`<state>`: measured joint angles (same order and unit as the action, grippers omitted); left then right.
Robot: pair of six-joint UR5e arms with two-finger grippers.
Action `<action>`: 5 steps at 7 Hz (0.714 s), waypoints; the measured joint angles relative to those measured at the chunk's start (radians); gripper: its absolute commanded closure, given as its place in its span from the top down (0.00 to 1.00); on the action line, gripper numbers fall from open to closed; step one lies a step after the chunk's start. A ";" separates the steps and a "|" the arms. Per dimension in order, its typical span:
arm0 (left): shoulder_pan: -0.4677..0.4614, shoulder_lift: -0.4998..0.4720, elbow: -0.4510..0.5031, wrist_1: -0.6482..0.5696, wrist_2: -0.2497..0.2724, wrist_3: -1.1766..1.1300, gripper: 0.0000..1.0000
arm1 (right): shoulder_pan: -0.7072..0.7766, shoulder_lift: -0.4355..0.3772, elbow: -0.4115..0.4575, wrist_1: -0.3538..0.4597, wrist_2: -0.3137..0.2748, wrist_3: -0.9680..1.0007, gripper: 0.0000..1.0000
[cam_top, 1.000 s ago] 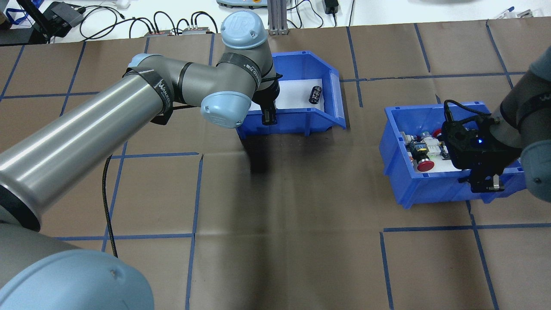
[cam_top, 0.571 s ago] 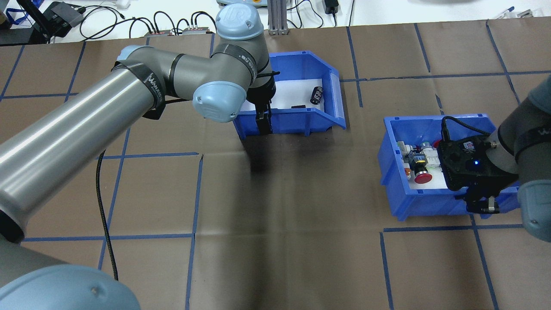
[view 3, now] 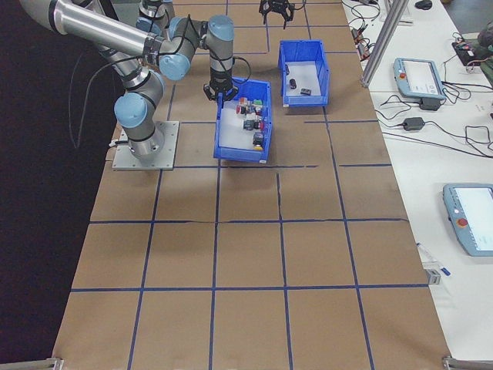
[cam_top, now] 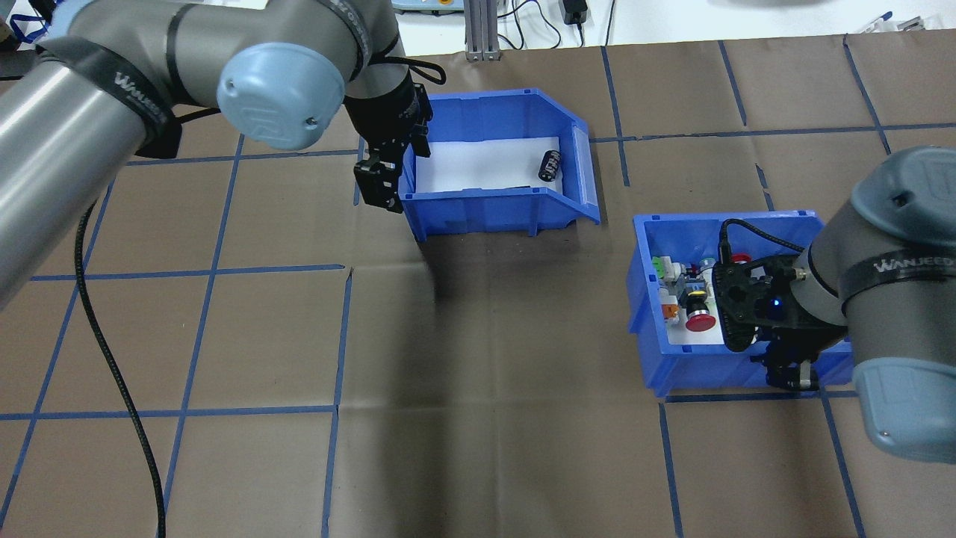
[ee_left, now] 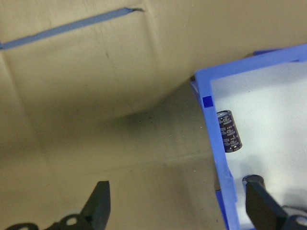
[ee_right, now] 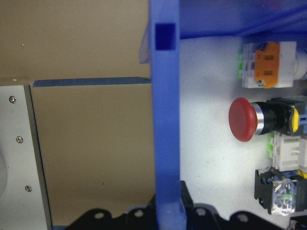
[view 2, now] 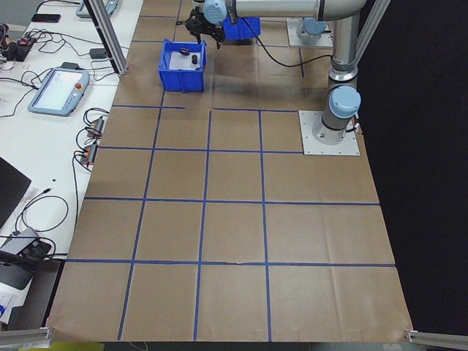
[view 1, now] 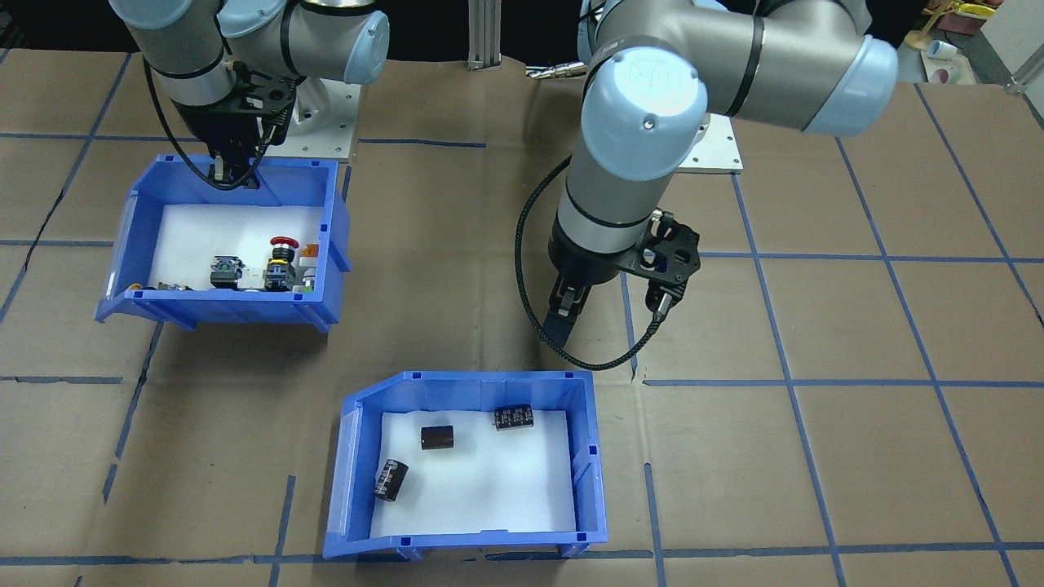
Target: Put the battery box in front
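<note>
The left pincer [cam_top: 379,181] has let go of the battery box [cam_top: 499,173]. A moment ago its fingers straddled the box's near wall; now it hangs released just off the box's corner, clear of the rim, and the left wrist view shows both fingers spread with bare worktop [cam_top: 478,359] between them and the box wall off to one side. The battery box rests on the worktop, far from the robot, with dark batteries [view 1: 438,438] lying loose on its white liner.

Meanwhile the right pincer [cam_top: 790,369] is clenched on the near wall of the button bin [cam_top: 657,329], which has slid nearer the robot. So the battery box now lies ahead of the other bin, and the placing is still going on; the right arm is still dragging the button bin along.
</note>
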<state>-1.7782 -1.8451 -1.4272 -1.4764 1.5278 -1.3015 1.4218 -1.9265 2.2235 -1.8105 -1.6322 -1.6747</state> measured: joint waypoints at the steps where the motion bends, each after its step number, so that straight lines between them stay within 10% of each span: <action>1: 0.018 0.048 -0.003 -0.011 0.026 0.199 0.99 | 0.054 -0.005 0.008 -0.006 0.001 0.064 0.09; 5: 0.113 0.144 -0.010 -0.017 0.051 1.114 0.99 | 0.304 0.001 0.012 -0.028 0.011 0.368 0.09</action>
<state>-1.6656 -1.7012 -1.4369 -1.4931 1.5786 -0.1877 1.7256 -1.9251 2.2355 -1.8383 -1.6215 -1.3067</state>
